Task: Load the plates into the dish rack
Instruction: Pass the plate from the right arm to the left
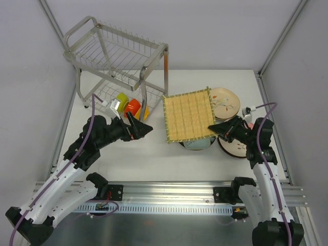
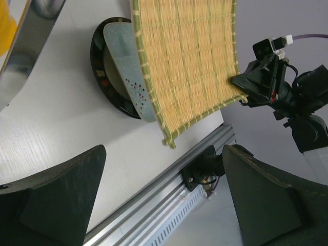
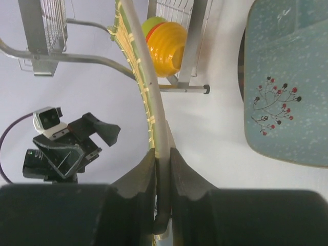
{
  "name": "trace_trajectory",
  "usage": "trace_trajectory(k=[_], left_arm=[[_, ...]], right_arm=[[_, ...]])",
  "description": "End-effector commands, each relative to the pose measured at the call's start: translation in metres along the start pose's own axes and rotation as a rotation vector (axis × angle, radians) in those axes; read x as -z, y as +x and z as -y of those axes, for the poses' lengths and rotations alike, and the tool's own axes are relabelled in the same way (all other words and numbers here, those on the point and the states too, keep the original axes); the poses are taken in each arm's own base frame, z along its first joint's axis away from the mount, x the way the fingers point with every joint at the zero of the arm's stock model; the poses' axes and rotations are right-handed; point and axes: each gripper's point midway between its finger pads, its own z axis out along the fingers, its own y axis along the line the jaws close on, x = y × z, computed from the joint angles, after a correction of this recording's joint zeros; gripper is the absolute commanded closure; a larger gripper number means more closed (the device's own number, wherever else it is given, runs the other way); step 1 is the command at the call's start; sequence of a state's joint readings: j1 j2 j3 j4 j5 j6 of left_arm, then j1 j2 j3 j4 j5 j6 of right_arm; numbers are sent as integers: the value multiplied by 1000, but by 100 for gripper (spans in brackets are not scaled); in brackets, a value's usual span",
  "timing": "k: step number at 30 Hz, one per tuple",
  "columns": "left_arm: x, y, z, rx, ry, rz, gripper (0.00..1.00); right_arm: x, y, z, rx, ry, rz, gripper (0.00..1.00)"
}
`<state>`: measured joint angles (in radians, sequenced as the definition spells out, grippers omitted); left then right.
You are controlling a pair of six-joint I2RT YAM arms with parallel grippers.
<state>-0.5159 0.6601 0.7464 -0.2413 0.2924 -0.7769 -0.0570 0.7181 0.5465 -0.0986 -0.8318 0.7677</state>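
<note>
Found the right gripper (image 3: 163, 154) nearly closed, its jaws pinching the thin rim of the square yellow woven-look plate (image 3: 146, 77). Saw that plate (image 1: 188, 115) held up at a slant over the white table (image 1: 154, 154), between the dish rack and the right arm, outside the rack.

Noted beneath its near edge a pale teal squarish plate (image 2: 128, 72) with a small red-berried twig motif, lying in a round dark-rimmed plate (image 2: 100, 72) on the table. Could not tell whether the woven plate touched the teal one. Spotted just beyond the gripper a cream floral plate (image 1: 225, 102), partly covered by the woven plate's far corner, and under the right wrist another round pale plate with a dark rim (image 1: 233, 148).

Found the left gripper (image 1: 146, 128) spread wide with nothing between its fingers (image 2: 56, 200), hovering over the table just in front of the rack.

Placed the two-tier silver wire dish rack (image 1: 115, 51) at the far left of the table. Counted in its lower tier three small bowls side by side: a green bowl (image 1: 122, 100), an orange bowl (image 1: 133, 106) and a ribbed yellow bowl (image 3: 166, 46).
</note>
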Motion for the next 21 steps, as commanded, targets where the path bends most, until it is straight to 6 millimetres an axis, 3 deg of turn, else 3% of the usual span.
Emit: trace_trajectory(k=[1, 10, 13, 21], left_arm=[[-13, -16, 11, 9, 4, 107, 2], [-43, 3, 18, 43, -13, 115, 9], [-48, 6, 29, 23, 7, 112, 12], [-58, 19, 36, 44, 44, 97, 25]], right_arm=[[11, 13, -46, 119, -170, -50, 99], [22, 45, -57, 146, -255, -128, 99], [25, 52, -59, 122, -289, -148, 99], [31, 64, -66, 136, -349, -165, 99]])
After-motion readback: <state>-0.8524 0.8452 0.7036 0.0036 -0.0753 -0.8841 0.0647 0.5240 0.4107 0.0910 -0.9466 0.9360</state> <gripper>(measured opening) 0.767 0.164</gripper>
